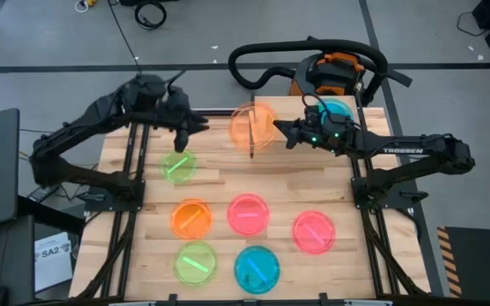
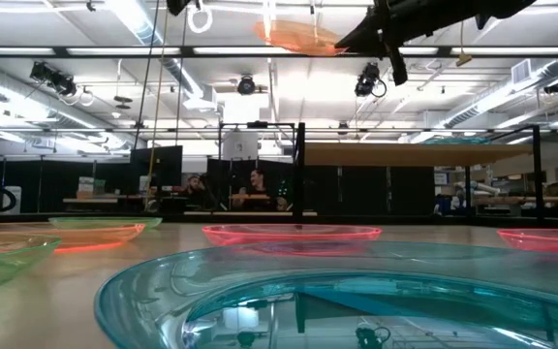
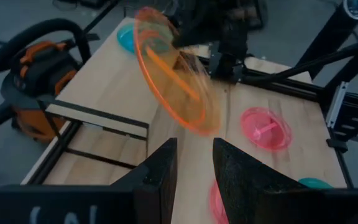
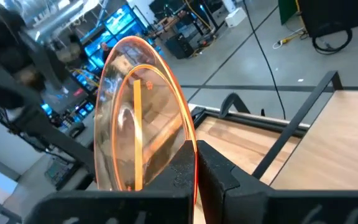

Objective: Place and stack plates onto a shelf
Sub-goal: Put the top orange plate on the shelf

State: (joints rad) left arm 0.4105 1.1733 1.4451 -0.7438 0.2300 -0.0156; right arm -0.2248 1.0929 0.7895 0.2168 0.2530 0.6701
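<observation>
Right gripper [image 1: 284, 132] is clamped on the rim of an orange plate [image 1: 253, 127], holding it up in the air near the far middle of the table [image 1: 219, 183]. The right wrist view shows the fingers pinched tight on the plate's edge, plate [image 4: 138, 134] standing nearly on edge. Low view has it high above the tabletop, tilted.

Left gripper [image 1: 196, 125] hangs just to the left of that plate, fingers [image 3: 157, 171] parted with a narrow gap, holding nothing. A green plate [image 1: 178, 166] lies flat on the table just below it.

Shelf [image 1: 347, 110] sits at the far right of the table with one teal plate [image 1: 337, 109] on it, partly hidden by the right arm.

Rest of the plates lie flat on the near half of the table: orange [image 1: 191, 218], pink [image 1: 247, 213], pink [image 1: 314, 231], green [image 1: 196, 263], teal [image 1: 256, 269]. The near teal one fills the foreground of the low view.

An orange shop vac [image 1: 334, 75] with a black hose sits on the floor beyond the table.
</observation>
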